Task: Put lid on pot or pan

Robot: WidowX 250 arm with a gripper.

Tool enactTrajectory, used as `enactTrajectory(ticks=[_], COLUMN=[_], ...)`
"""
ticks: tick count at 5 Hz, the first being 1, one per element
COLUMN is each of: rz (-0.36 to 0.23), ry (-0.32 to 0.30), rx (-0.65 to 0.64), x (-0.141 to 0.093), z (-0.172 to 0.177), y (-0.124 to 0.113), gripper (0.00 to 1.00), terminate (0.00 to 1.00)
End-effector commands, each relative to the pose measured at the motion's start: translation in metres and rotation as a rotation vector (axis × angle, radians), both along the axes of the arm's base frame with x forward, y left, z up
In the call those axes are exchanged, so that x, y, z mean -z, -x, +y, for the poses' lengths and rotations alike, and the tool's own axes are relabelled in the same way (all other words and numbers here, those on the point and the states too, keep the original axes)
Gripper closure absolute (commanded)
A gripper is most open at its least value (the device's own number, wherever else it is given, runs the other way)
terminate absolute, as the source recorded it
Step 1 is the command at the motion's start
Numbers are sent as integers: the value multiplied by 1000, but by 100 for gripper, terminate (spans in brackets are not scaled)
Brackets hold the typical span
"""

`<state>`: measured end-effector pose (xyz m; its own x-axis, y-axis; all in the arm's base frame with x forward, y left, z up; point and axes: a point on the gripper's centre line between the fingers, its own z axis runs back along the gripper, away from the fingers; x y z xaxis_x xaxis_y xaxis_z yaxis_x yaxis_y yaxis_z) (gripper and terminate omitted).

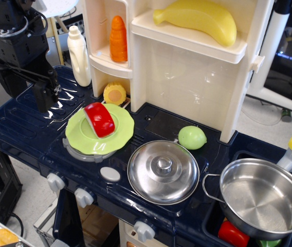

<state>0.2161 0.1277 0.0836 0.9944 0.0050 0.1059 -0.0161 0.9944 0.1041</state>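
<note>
With my claw (47, 98) hanging empty far to the left of the lid (163, 172), its jaws hard to read but seemingly together, I should open, pinch the centre knob (164, 164) squarely, then carry it right to the pan (263, 197).

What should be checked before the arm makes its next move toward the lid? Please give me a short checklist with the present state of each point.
1. Lid reachable, knob up, nothing on it: ok.
2. Pan empty, ready to receive the lid: ok.
3. Gripper near the lid: not ok, it hangs far off, beyond the green plate.
4. Gripper open: cannot tell, jaws too dark.
5. Pan seated steady: cannot tell, it rests over the sink on toys.
6. Lime-green ball beside the lid, apart from it: ok.
</note>
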Motion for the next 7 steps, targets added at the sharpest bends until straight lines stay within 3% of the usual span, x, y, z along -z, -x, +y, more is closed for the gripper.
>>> enactTrajectory(ticks=[1,3,4,5,6,7], rz=[0,14,-41,-77,-153,-150], ry=[0,-35,-40,-45,-65,-27], rx=[0,-149,-167,-154,-120,-114], x=[0,-55,-52,-35,-17,4], z=[0,-95,-145,-188,-207,-204], y=[0,-2,3,-1,-8,-15], gripper=[0,0,0,0,0,0], terminate=[0,0,0,0,0,0])
